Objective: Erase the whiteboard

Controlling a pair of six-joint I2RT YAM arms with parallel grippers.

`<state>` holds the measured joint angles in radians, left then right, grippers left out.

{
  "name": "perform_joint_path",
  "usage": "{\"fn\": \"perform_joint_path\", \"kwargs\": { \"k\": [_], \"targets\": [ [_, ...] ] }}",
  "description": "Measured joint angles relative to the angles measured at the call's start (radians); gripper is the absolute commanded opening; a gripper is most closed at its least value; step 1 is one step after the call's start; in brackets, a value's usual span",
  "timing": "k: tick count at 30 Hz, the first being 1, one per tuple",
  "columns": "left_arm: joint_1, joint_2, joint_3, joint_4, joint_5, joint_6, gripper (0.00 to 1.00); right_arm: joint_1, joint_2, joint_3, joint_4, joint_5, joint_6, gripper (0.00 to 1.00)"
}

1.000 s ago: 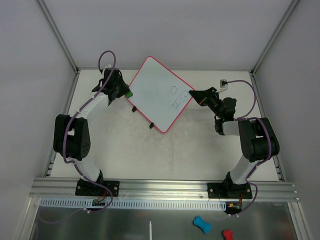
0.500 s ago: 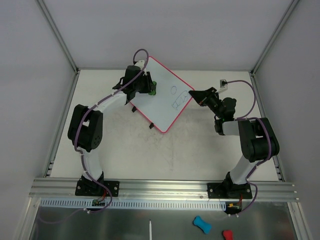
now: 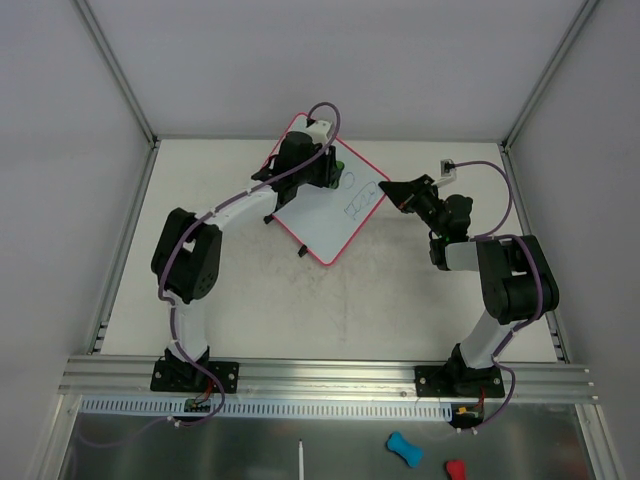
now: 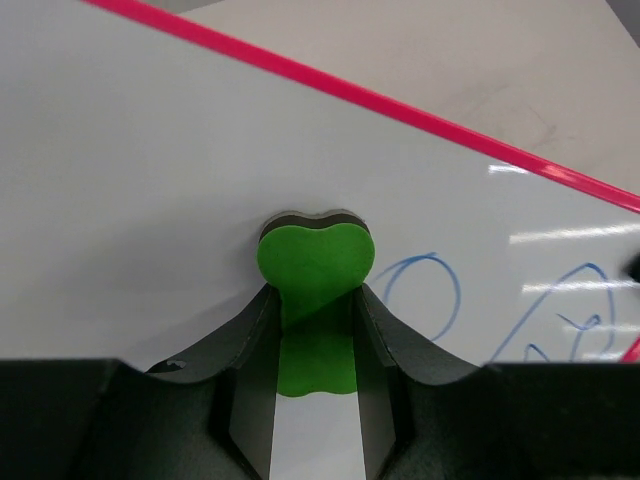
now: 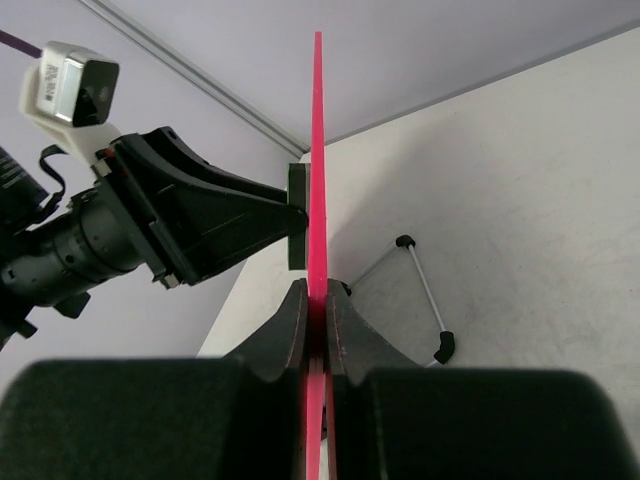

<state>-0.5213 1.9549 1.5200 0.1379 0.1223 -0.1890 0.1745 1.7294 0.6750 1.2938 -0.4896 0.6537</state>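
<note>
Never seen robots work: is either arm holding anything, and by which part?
The left gripper clamps a green eraser by its middle. The right gripper pinches the whiteboard by its pink edge.

We note the left gripper [image 3: 337, 172] with its green eraser [image 4: 315, 262] over the whiteboard, toward its far right edge. The right gripper [image 3: 386, 187] bars the board's right corner. The table [image 3: 340, 300] nearer the arm bases lies open.

Lighting's pretty bright and even all round, soft overhead stuff, with only faint shadows on the table [image 3: 400, 300]. Left wrist view catches a few white glare streaks on the whiteboard [image 4: 150, 200]. In the right wrist view the right tool [image 5: 316, 302] sits so close its body is just a blurry dark blob along the bottom.
</note>
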Motion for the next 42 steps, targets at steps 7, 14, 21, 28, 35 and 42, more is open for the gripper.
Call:
{"fn": "perform_joint_path", "kwargs": {
  "k": [7,14,21,28,35,42],
  "targets": [
    [-0.094,0.0,0.0,0.039,-0.028,0.07,0.0,-0.002,0.0,0.0,-0.016,0.012,-0.001,0.0],
    [-0.151,0.0,0.0,0.061,-0.025,0.108,0.0,-0.003,0.0,0.0,-0.019,0.014,-0.004,0.0],
    [-0.167,0.0,0.0,0.066,-0.021,0.154,0.0,-0.003,0.0,0.0,-0.02,0.014,-0.005,0.0],
    [-0.184,0.0,0.0,0.066,-0.019,0.218,0.0,-0.004,0.0,0.0,-0.021,0.014,-0.006,0.0],
    [-0.232,0.002,0.019,0.029,-0.061,0.32,0.0,-0.005,0.0,0.0,-0.026,0.018,-0.008,0.0],
    [-0.257,0.007,0.055,-0.043,-0.128,0.415,0.0,-0.005,0.0,0.0,-0.026,0.013,-0.008,0.0]
  ]
}}
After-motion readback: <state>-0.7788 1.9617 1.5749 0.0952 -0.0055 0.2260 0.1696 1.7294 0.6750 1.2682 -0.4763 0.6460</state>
